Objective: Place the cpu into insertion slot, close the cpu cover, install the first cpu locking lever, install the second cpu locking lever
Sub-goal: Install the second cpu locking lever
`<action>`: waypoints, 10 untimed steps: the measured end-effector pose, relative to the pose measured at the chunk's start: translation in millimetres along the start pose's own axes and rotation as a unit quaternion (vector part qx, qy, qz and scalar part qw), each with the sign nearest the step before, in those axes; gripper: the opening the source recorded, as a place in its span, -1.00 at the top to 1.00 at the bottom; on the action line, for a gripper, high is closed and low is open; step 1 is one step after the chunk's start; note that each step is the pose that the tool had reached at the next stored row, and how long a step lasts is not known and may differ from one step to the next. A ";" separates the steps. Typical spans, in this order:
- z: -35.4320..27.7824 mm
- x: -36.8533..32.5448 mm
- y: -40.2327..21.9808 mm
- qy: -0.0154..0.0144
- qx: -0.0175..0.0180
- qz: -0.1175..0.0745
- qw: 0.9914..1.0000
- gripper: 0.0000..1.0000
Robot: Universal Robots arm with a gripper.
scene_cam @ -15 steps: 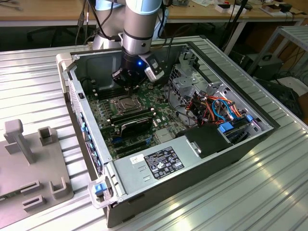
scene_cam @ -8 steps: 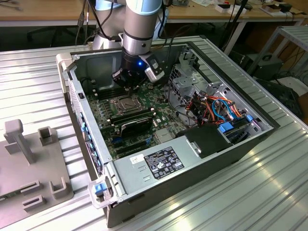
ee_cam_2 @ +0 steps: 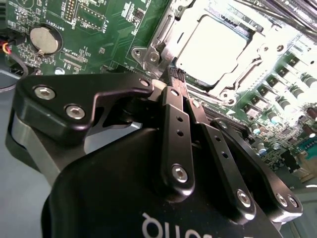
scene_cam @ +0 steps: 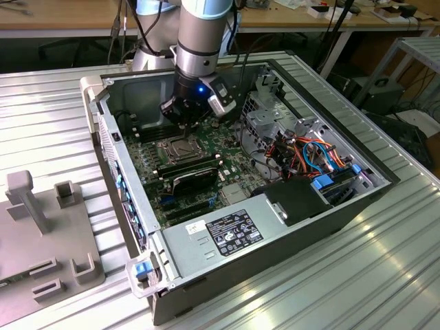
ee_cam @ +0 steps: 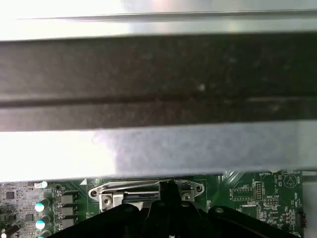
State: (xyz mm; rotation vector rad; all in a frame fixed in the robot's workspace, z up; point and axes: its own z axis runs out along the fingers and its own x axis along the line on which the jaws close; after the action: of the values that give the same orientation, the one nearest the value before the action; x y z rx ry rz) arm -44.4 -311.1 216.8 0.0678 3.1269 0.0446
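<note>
Tool: my tool (ee_cam_2: 176, 79) has its fingers pressed together, gripping nothing, tips just at the socket's edge.
Cpu: the cpu (ee_cam_2: 210, 47) lies seated in the insertion slot (scene_cam: 176, 148), silver top up.
Cpu cover: the cpu cover (ee_cam_2: 163, 37) lies down around the chip, so I judge my narrow closed tips are here to work a lever.
Arm: my wrist points steeply down into the open computer case (scene_cam: 330, 206) on the worktop (scene_cam: 385, 275).

The motherboard (scene_cam: 206, 175) is green with dark slots. The cpu (ee_cam_2: 210, 47) shows a pale silver-grey top inside the silvery cpu cover (ee_cam_2: 166, 29). The gripper (ee_cam_2: 174, 84) is glossy black with silver screws. The ribbed tabletop (scene_cam: 344, 282) is grey metal, and blue and orange cables (scene_cam: 316, 155) cross the case.
</note>
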 end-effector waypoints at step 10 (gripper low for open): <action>-12.6 -1.0 -7.5 0.000 0.004 0.000 1.000 0.79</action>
State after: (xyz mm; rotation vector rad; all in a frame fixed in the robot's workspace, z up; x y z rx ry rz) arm -43.9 -318.9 229.2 0.0677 3.1270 0.0324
